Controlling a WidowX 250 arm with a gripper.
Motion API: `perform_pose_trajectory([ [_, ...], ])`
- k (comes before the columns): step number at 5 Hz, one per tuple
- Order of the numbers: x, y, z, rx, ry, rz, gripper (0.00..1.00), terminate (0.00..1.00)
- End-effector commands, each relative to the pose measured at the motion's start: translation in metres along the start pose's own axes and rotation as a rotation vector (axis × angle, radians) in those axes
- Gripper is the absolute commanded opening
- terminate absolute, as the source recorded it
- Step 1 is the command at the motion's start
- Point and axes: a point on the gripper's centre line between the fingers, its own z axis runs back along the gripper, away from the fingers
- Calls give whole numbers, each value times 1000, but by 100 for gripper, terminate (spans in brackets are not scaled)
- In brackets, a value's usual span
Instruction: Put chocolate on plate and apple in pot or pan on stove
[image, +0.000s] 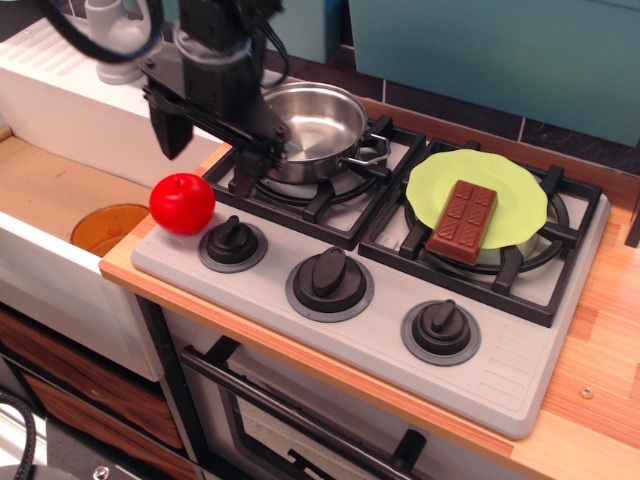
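The red apple (182, 203) sits on the front left corner of the grey stove (370, 300), beside the leftmost knob. My gripper (215, 148) is open, fingers pointing down, just above and behind the apple, partly in front of the steel pot (315, 122) on the left burner. The pot holds nothing. The brown chocolate bar (463, 221) lies on the lime-green plate (515, 190) on the right burner.
Three knobs (329, 283) run along the stove's front. An orange disc (105, 228) lies in the sink to the left. A white dish rack (60, 75) stands at the back left. A wooden counter (600, 340) lies to the right.
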Motion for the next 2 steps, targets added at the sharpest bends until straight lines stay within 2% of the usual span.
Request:
perform_pose_trajectory([
  [1, 6, 8, -2, 8, -91, 22, 100, 0],
  [2, 6, 13, -1, 14, -96, 21, 100, 0],
])
